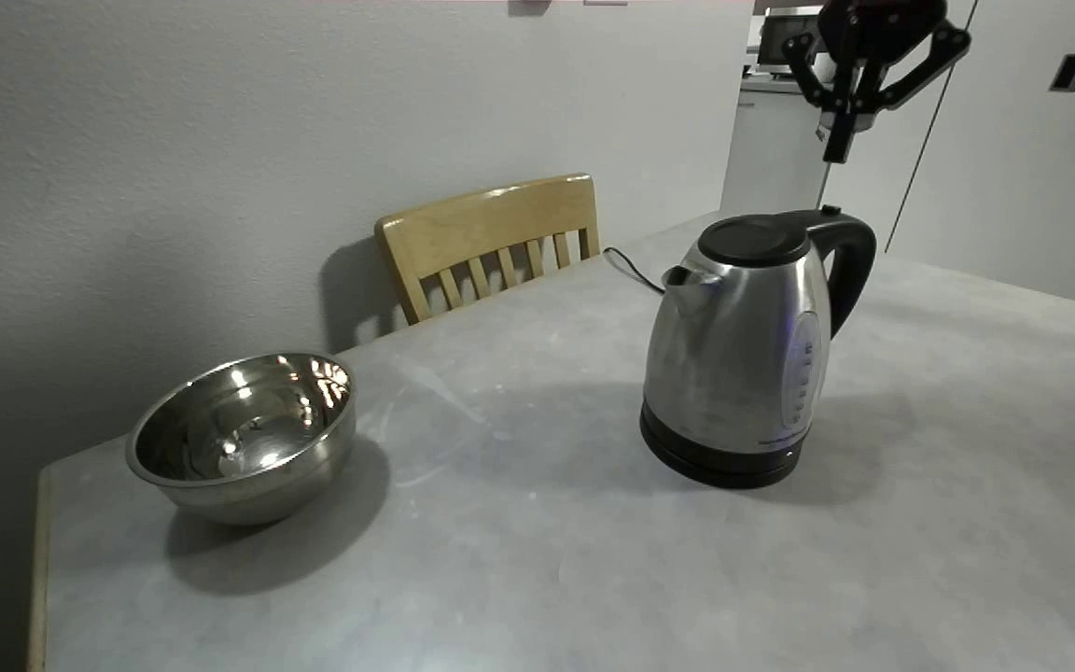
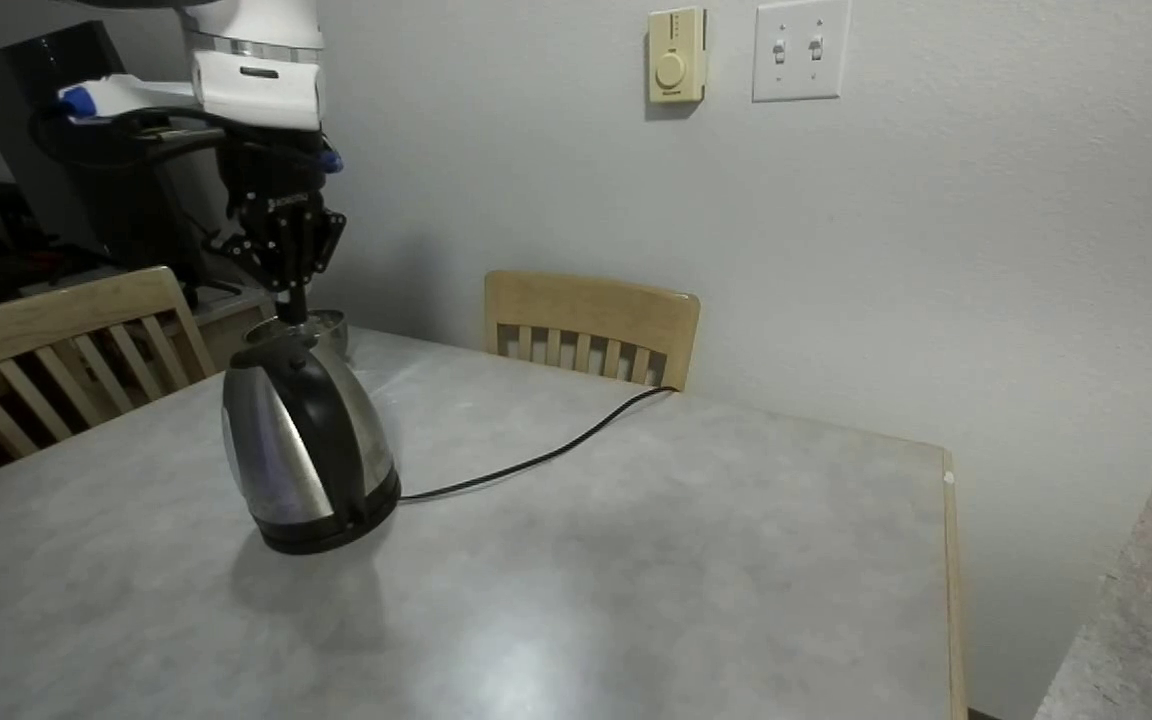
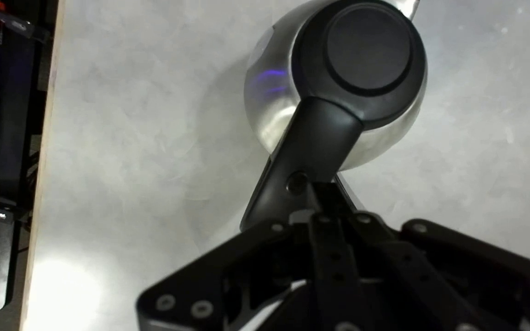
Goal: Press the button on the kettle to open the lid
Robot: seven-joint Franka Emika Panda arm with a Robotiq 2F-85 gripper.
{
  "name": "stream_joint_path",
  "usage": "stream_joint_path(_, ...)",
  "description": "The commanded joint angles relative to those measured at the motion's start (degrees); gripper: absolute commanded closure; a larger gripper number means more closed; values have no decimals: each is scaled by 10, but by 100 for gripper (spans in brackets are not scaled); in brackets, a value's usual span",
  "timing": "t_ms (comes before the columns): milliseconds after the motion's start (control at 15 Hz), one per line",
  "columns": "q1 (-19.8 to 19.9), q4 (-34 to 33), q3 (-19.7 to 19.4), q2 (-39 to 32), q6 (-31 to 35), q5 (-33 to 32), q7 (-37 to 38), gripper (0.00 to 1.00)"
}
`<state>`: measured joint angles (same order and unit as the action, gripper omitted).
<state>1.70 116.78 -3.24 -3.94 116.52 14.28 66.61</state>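
The steel kettle stands upright on its black base on the grey table; it also shows in an exterior view and the wrist view. Its round black lid is closed, seen from above in the wrist view. The small black button is on top of the handle; it also shows in an exterior view and the wrist view. My gripper is shut and empty, pointing down above the handle, apart from the button. In the wrist view its fingertips appear just beside the button.
A round steel bowl stands near the table's edge. A black cord runs from the kettle base to the table's far edge. Wooden chairs stand at the table, one before the wall.
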Motion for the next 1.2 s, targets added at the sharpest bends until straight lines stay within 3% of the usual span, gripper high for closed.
stream_joint_path(0, 4, -29, -1, -29, -25, 11, 11, 100)
stream_joint_path(600, 4, -41, -3, -48, -38, 27, 5, 100)
stream_joint_path(1133, -1, -29, -5, -36, -30, 2, 34, 100)
